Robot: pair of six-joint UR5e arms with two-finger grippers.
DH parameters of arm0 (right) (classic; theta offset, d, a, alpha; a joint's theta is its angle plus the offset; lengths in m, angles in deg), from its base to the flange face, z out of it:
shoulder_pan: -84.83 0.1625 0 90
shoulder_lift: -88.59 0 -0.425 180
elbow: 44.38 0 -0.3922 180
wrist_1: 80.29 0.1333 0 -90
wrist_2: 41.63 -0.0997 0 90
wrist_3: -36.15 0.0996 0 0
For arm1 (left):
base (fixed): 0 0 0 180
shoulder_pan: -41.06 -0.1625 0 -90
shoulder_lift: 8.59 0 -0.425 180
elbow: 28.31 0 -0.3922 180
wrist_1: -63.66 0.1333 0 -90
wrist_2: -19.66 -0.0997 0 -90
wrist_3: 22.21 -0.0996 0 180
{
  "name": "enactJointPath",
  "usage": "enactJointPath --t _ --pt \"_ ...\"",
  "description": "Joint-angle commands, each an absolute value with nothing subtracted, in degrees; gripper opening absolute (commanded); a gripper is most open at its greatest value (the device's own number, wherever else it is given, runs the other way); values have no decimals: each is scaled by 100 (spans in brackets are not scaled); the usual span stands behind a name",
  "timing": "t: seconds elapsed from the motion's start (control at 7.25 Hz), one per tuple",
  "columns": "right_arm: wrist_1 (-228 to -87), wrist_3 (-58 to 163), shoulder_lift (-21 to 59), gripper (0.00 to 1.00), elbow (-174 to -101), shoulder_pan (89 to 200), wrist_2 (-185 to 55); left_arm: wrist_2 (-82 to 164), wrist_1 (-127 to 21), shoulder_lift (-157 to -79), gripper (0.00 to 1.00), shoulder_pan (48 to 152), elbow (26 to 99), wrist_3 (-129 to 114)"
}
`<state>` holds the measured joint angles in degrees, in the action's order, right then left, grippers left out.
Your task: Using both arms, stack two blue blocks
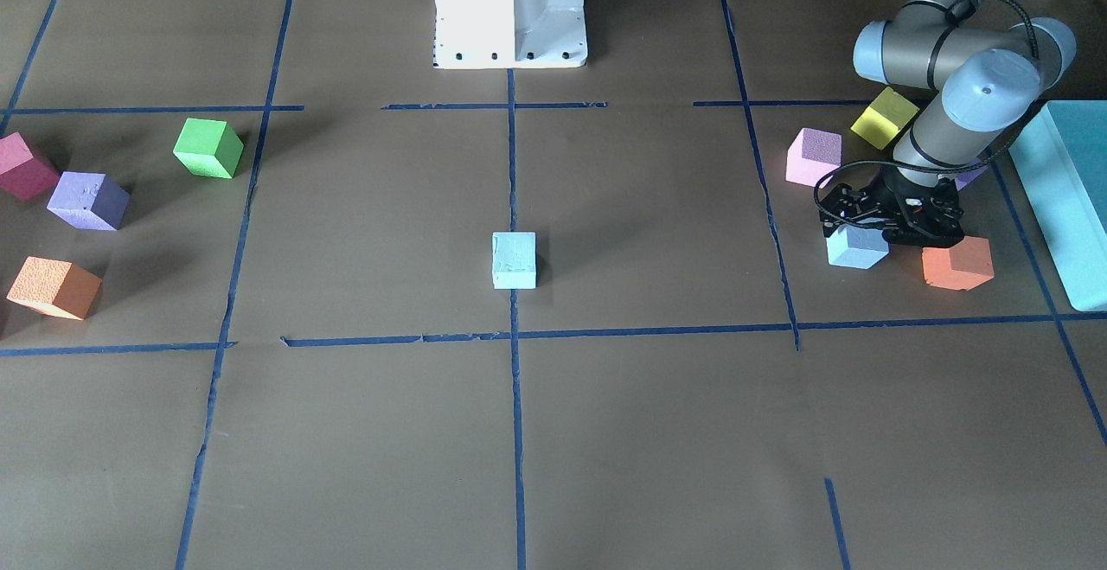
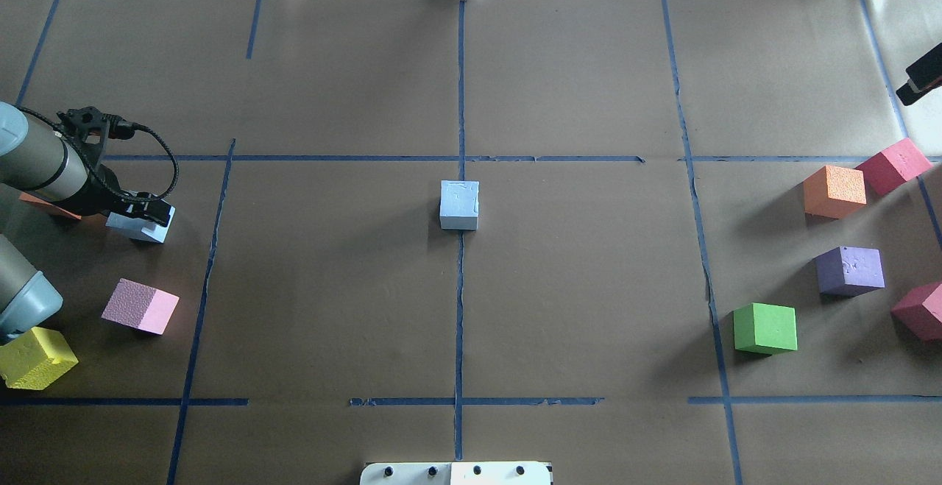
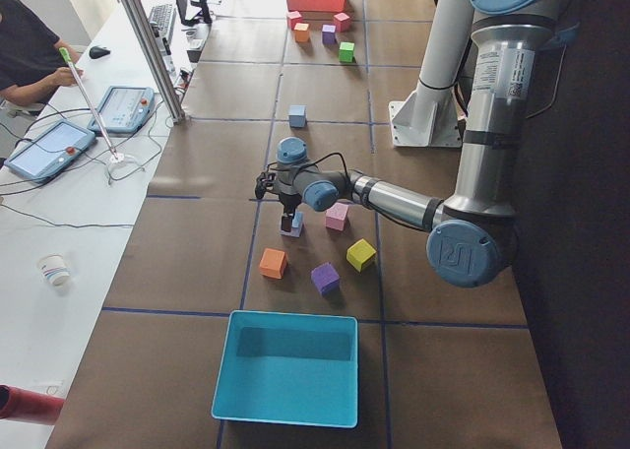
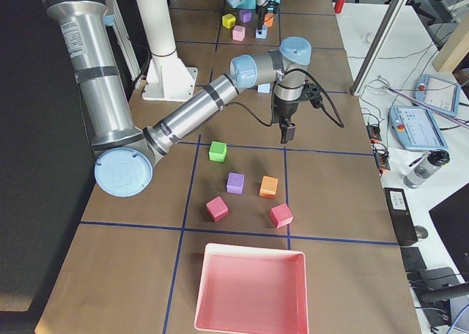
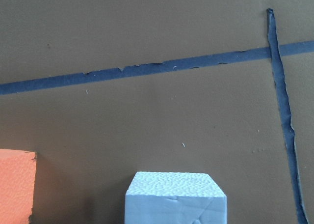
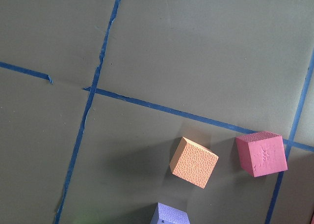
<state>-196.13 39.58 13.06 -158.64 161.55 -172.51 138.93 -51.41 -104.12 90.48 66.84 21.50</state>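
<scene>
One blue block (image 1: 514, 259) sits alone at the table's middle, on the centre tape line; it also shows in the overhead view (image 2: 459, 204). The second blue block (image 1: 854, 249) rests on the table at the robot's left, also in the overhead view (image 2: 140, 229), and low and centred in the left wrist view (image 5: 174, 198). My left gripper (image 1: 891, 222) is down right on top of it (image 2: 149, 212); its fingers are hidden, so I cannot tell their state. My right gripper (image 2: 921, 79) hangs high at the table's far right edge (image 4: 286, 132), empty; I cannot tell its opening.
An orange cube (image 1: 956, 263), a pink cube (image 1: 813, 156), a yellow cube (image 1: 884, 118) and the large teal box (image 1: 1068, 198) crowd the left arm. On the right side lie green (image 2: 765, 328), purple (image 2: 850, 270), orange (image 2: 834, 191) and red (image 2: 893, 165) cubes.
</scene>
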Motion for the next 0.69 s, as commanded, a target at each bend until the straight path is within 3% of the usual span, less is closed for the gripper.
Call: enactJointPath --t 0.0,0.14,0.28,0.55 --pt "-19613 3958 1318 100 -15864 16156 -17250 13893 -5130 -10413 43 9036 6643 2138" --pt "-19613 3958 1327 100 -15864 16156 -17250 13910 -5104 -10404 22 9063 6730 2156" --pt "-19605 3949 1345 100 -15864 16165 -17250 13937 -4964 -10360 9 9098 7027 2156" --pt "-19613 3940 1292 100 -15864 16287 -17250 13893 -3373 -10734 8 9089 7887 2164"
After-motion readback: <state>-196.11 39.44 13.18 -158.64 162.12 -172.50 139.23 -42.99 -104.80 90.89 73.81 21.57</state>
